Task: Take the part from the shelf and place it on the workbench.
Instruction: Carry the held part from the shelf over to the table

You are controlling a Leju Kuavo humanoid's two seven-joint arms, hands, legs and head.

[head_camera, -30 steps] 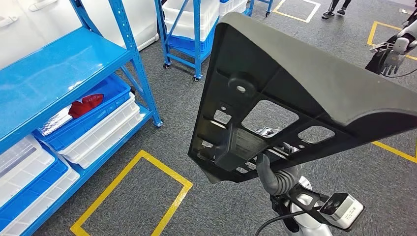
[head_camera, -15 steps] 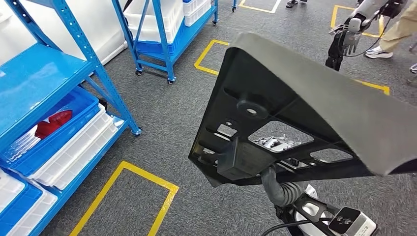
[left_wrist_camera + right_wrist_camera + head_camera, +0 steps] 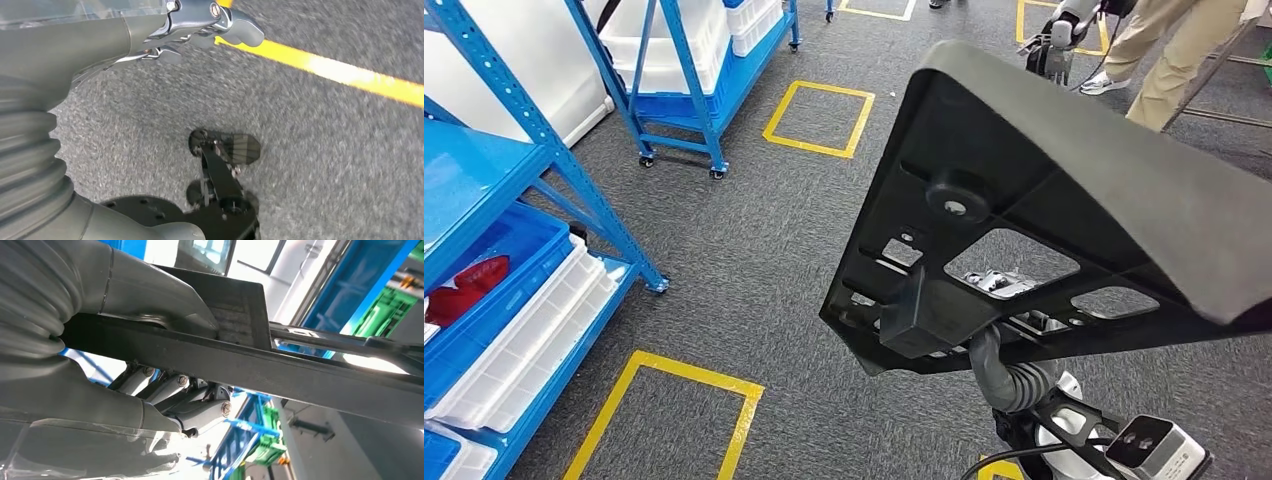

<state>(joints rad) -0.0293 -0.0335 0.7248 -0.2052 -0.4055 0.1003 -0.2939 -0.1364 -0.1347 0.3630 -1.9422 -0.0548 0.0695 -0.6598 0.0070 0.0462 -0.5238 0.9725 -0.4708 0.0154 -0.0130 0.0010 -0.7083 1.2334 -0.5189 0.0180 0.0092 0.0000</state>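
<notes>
The large black moulded plastic part [image 3: 1064, 200], ribbed with cut-outs, is held up over the grey carpet floor [image 3: 764, 260] by the right hand [image 3: 150, 325], thumb clamped on its edge. No readable writing is seen on it. The left hand [image 3: 200, 25] hangs over the carpet, fingers curled, nothing grasped. Yellow tape squares [image 3: 819, 118] are marked beyond; a blue metal shelf rack [image 3: 544, 160] with white bins stands left. A person's tan trousers [image 3: 1159, 50] are seen farthest.

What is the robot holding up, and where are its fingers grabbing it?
The right hand grips a big black plastic part by its lower edge, thumb on one face and fingers on the other. The left hand holds nothing.
</notes>
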